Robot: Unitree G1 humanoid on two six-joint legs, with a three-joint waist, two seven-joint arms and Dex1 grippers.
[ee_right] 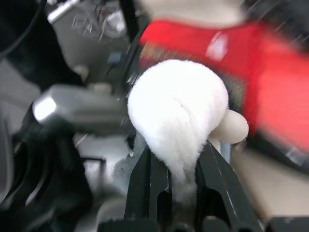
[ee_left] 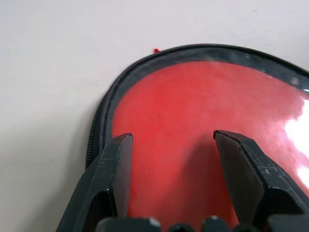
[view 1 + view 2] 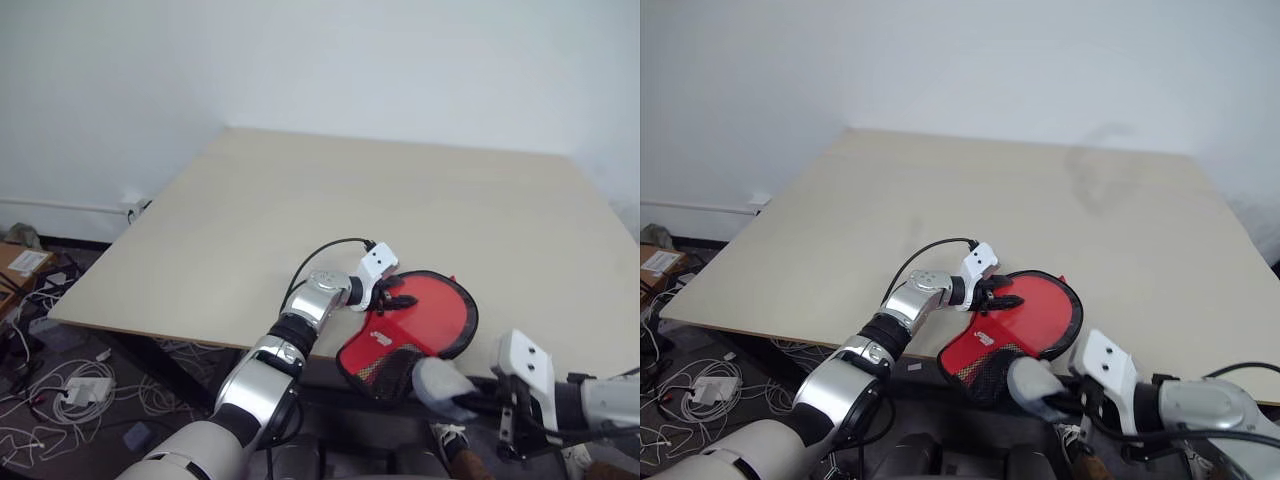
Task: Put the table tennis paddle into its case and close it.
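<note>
From the head camera, the case (image 3: pixel 415 325) lies at the near edge of the table (image 3: pixel 400 200), its mesh handle end hanging over the rim, with the left gripper (image 3: pixel 392 297) resting on its red top, probably to pin it down. The left wrist camera shows those fingers (image 2: pixel 112 169) half open, flat on the glossy red face inside the black zip edge; whether that face is the paddle itself I cannot tell. In the right wrist camera, the right gripper (image 1: pixel 179 166) is pinched on a fluffy white pom-pom (image 1: pixel 176 108), perhaps the zip pull, near the case's handle end.

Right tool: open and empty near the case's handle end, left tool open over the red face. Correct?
Not quite. The right tool is shut on a white fluffy wad, as the right wrist view shows. The left tool is open over the case.
</note>
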